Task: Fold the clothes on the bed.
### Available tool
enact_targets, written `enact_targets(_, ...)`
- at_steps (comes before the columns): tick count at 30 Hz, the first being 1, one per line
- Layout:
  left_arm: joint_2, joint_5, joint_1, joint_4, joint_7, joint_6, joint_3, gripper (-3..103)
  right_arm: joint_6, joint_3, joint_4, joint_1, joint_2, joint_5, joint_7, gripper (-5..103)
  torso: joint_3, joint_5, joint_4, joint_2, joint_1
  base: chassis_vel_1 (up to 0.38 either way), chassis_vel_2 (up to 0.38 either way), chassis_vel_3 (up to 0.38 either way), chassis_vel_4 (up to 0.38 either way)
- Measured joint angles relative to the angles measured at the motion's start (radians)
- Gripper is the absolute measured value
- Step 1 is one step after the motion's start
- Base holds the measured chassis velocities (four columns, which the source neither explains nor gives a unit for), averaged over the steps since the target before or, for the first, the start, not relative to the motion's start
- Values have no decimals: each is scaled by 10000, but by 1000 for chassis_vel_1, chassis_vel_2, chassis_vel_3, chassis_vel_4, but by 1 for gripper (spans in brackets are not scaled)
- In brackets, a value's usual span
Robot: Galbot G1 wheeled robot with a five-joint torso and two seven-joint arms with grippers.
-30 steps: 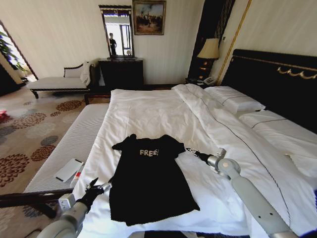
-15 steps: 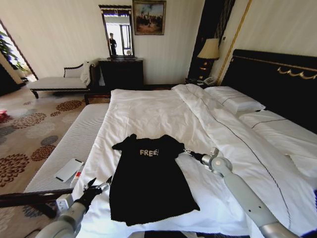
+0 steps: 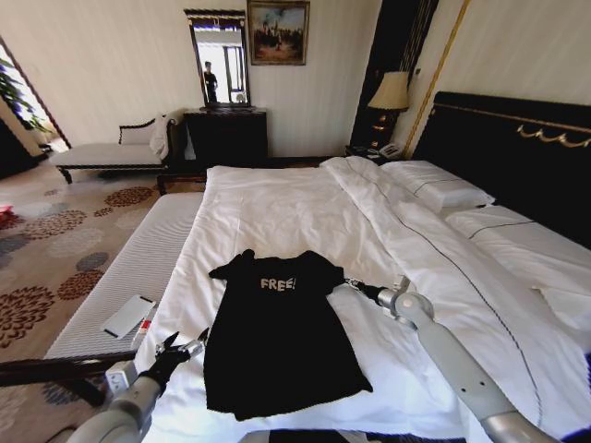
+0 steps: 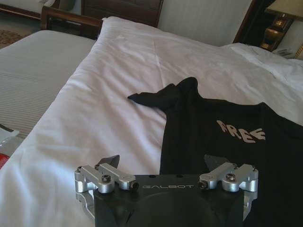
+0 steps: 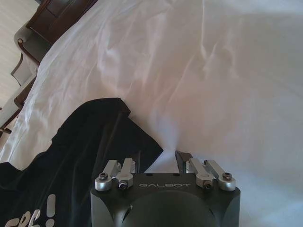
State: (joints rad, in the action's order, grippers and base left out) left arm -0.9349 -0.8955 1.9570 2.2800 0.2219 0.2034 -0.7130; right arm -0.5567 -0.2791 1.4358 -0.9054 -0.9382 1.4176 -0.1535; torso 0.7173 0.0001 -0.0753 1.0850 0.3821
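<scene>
The clothes, a black T-shirt (image 3: 277, 341) with white "FREE!" lettering, lie flat on the white bed (image 3: 277, 203) near its front edge. My left gripper (image 3: 185, 349) is open beside the shirt's lower left edge. In the left wrist view its gripper (image 4: 163, 161) straddles the edge of the shirt (image 4: 227, 142), just above the fabric. My right gripper (image 3: 355, 288) is open at the shirt's right sleeve. In the right wrist view the gripper (image 5: 158, 158) sits at the tip of the sleeve (image 5: 94, 137), one finger over the black cloth and one over the duvet.
A pale padded bench (image 3: 138, 268) runs along the bed's left side, with a flat white item (image 3: 129, 316) and a small red one on it. Pillows (image 3: 439, 185) and the dark headboard (image 3: 517, 148) are on the right. A chaise (image 3: 111, 152) stands at the far wall.
My right gripper has moved a little left and closer to the shirt's right sleeve. The left arm and the shirt have stayed where they were.
</scene>
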Motion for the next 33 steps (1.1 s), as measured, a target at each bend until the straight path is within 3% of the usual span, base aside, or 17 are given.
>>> enact_targets(23, 33, -58, -40, -75, 7, -26, -85, 100, 26, 551, -192, 391, -172, -231, -8, 38, 0, -1, 0, 0, 0, 0, 0, 0, 0)
enact_targets(26, 11, -40, 3, -101, 2, -38, -102, 100, 67, 624, -266, 524, -172, -234, 16, 35, 0, -1, 2, 0, 0, 0, 0, 0, 0)
enact_targets(28, 8, -41, 8, -100, 1, -39, -126, 100, 84, 657, -280, 560, -172, -241, 17, 25, 0, -1, 3, 0, 0, 0, 0, 0, 0)
enact_targets(30, 8, -41, 6, -100, 1, -40, -135, 100, 93, 673, -282, 564, -171, -252, 23, 25, 0, -1, 2, 0, 0, 0, 0, 0, 0)
enact_targets(33, 9, -60, -23, -114, 1, -43, -150, 100, 140, 691, -263, 544, -174, -314, 52, 9, 0, -1, 1, 0, 0, 0, 0, 0, 0)
